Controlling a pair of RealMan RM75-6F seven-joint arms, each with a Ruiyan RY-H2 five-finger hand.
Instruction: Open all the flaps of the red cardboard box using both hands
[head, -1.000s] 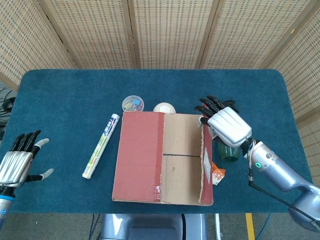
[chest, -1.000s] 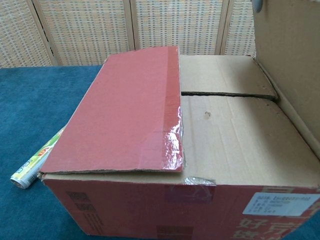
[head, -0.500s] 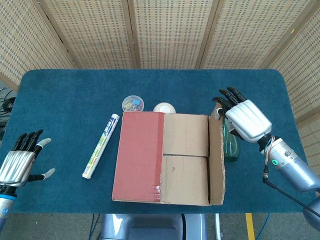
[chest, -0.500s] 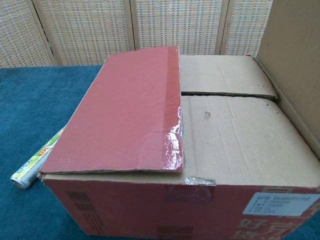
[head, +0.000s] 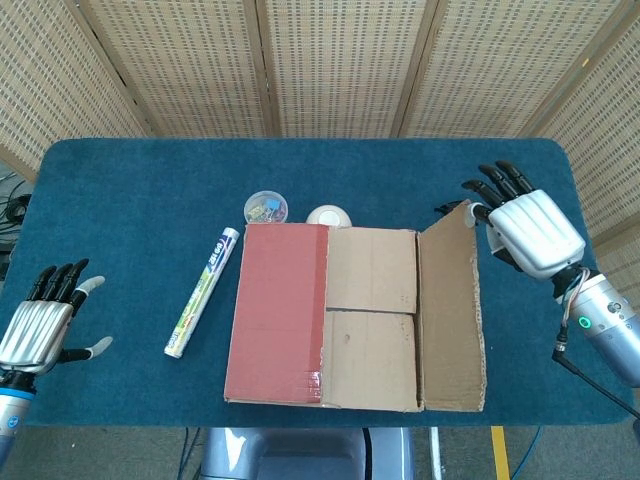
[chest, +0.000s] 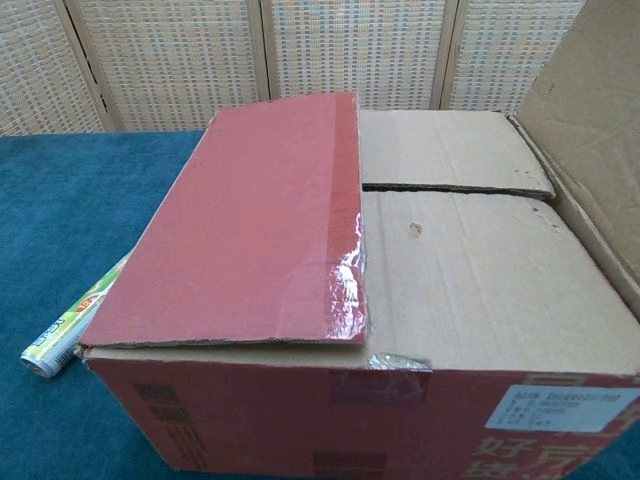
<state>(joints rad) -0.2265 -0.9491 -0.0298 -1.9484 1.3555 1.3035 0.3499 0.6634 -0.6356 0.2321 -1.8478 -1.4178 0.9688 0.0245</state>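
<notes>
My right hand (head: 527, 228), open & holding nothing, sits by the box's (chest: 330, 420) swung-out right flap (head: 452, 312); next, my idle open left hand (head: 40, 325) should lift the red flap (head: 278, 310).

The box (chest: 400, 300) is being cut off by the bottom and right edges of the chest view, and its raised right flap (chest: 600, 150) by the top and right edges. Neither hand is being shown there. In the head view, the left hand (head: 35, 325) is being clipped at the wrist by the frame's edge. The contents of the small tub (head: 266, 208) are being rendered too small to tell. The box's inside is being hidden by the inner flaps (head: 370, 315).
</notes>
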